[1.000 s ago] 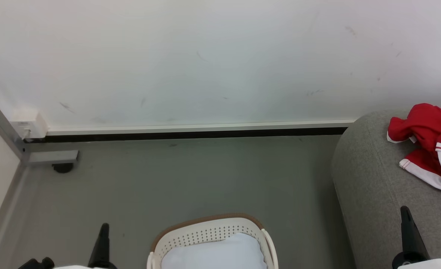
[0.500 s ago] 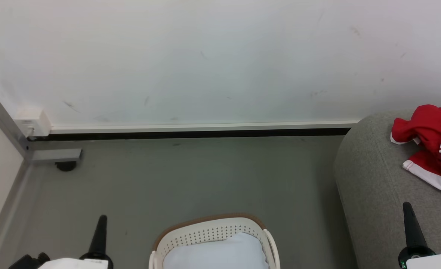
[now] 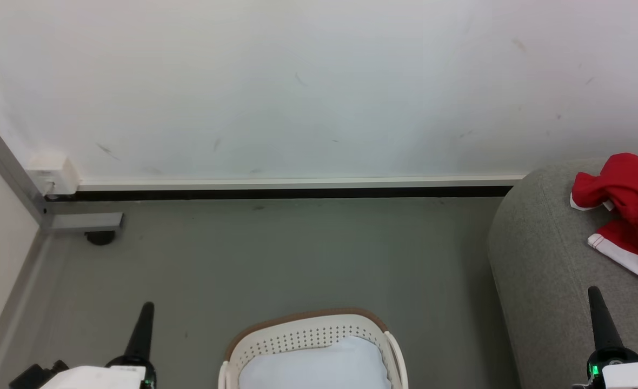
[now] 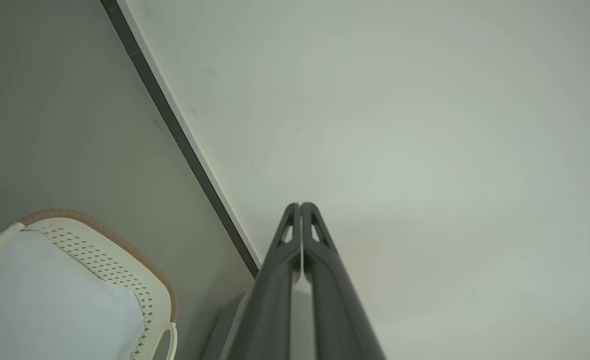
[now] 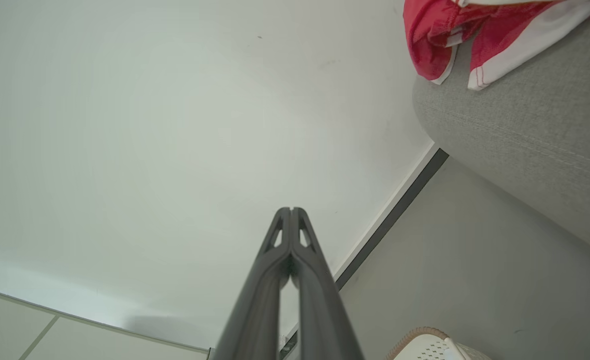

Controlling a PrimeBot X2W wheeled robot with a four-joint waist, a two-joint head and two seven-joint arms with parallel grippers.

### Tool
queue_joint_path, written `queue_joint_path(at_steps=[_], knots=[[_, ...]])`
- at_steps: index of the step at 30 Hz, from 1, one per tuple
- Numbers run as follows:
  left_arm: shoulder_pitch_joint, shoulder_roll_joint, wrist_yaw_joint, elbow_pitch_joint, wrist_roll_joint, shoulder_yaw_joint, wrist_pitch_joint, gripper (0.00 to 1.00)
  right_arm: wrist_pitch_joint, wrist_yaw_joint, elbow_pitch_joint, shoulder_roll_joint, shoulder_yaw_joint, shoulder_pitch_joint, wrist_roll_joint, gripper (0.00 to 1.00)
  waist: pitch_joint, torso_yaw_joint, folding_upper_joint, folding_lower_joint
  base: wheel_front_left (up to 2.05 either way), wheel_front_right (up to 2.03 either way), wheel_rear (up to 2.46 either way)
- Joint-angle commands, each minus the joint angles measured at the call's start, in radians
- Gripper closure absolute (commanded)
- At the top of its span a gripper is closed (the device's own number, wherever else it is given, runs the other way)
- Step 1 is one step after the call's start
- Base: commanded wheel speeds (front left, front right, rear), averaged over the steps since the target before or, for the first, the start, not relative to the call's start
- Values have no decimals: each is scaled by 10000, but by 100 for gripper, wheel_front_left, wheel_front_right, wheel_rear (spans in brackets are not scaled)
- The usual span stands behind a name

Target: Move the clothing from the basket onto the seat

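The red clothing [image 3: 624, 210] with white trim lies crumpled on the grey seat [image 3: 540, 259] at the right; the right wrist view shows the clothing [image 5: 450, 30] on the seat [image 5: 535, 135] too. The white perforated basket [image 3: 308, 337] with a brown rim stands on the floor at the bottom centre, holding a plain white cloth [image 3: 319, 364]; the basket [image 4: 110, 255] appears in the left wrist view too. My left gripper [image 3: 146, 309] is shut and empty, left of the basket. My right gripper [image 3: 595, 294] is shut and empty, in front of the seat. Both point toward the wall.
A white wall [image 3: 297, 86] with a dark baseboard [image 3: 286, 192] runs across the back. A metal frame post and foot [image 3: 84, 221] stand at the far left corner. Grey floor [image 3: 297, 259] lies between basket and wall.
The whole picture has drifted slightly rightward, a camera move. Both grippers reach a little higher in the head view, still shut.
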Motion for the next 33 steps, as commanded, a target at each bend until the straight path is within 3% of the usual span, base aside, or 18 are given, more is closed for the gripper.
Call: queue_joint_path(at_steps=[1,33], knots=[[-176,28,-6,-92,-256,77,61,100,-34,-16,-84,-121,53,-164,306,100,0,9,0,0,0,0,0],[-573,-16,-7,-146,-2614,454,713,100,-453,-22,-301,-1190,1139,-532,4053,100,19,261,0,0,0,0,0]])
